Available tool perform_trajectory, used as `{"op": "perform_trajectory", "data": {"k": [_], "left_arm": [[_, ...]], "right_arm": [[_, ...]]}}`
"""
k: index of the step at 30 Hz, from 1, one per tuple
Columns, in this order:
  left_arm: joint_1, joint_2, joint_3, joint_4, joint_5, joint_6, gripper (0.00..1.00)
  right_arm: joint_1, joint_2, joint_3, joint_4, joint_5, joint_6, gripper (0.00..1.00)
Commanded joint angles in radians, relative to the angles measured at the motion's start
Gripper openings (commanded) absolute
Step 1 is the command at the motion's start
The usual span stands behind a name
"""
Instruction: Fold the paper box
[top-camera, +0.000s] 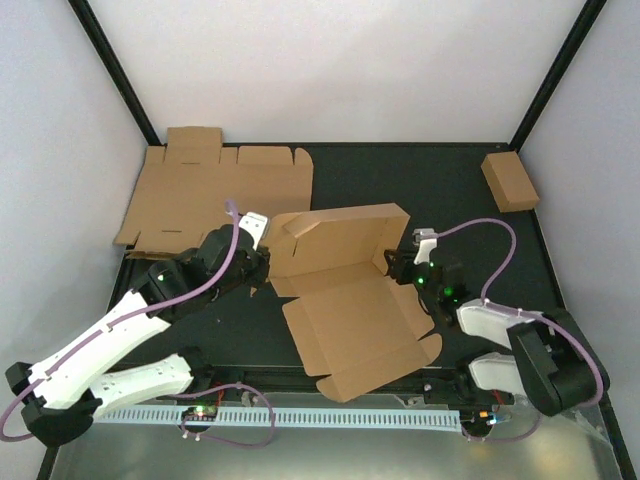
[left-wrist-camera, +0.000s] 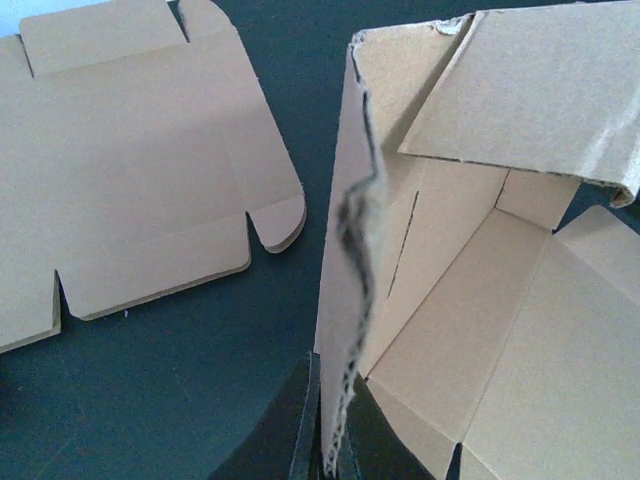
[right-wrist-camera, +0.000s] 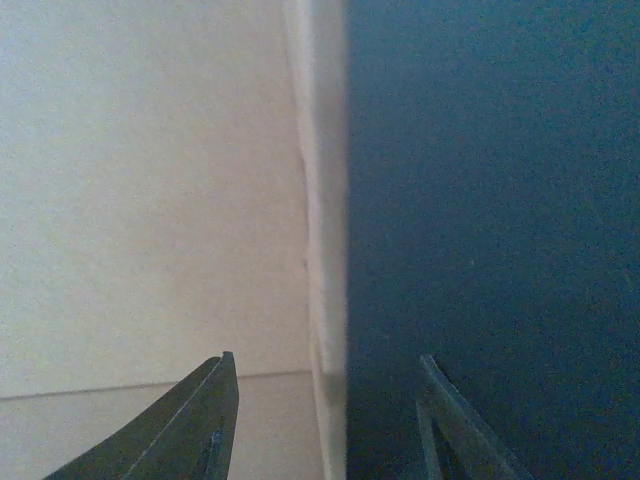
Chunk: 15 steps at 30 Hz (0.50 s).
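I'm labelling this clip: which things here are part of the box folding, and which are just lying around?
In the job:
- paper box, half folded
- left gripper, pinching its side wall
- right gripper, open, astride a wall edge on its right side

Lying about:
- flat cardboard blank, back left
- small closed box, back right

Paper box (right-wrist-camera: 150, 200) wall on the left, dark table (right-wrist-camera: 500, 200) on the right, right gripper (right-wrist-camera: 326, 357) spread around the box edge at the bottom
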<state>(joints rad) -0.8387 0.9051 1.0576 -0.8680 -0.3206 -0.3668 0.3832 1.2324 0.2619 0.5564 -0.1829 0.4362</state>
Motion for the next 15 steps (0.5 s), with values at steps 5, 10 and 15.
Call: {"op": "perform_trajectory", "data": {"k": [5,10,15], "left_arm": [[0.009,-0.031,0.002,0.014,0.001,-0.004,0.02],[0.010,-0.027,-0.002,0.016,0.003,-0.004,0.01],[0.013,-0.022,-0.002,0.017,0.009,-0.004,0.02]], "right_arm": [[0.000,0.140,0.015,0.210,-0.014,0.027,0.48],[0.000,0.236,0.033,0.321,-0.027,0.043,0.41],[0.000,0.287,0.043,0.407,-0.025,0.047,0.35]]}}
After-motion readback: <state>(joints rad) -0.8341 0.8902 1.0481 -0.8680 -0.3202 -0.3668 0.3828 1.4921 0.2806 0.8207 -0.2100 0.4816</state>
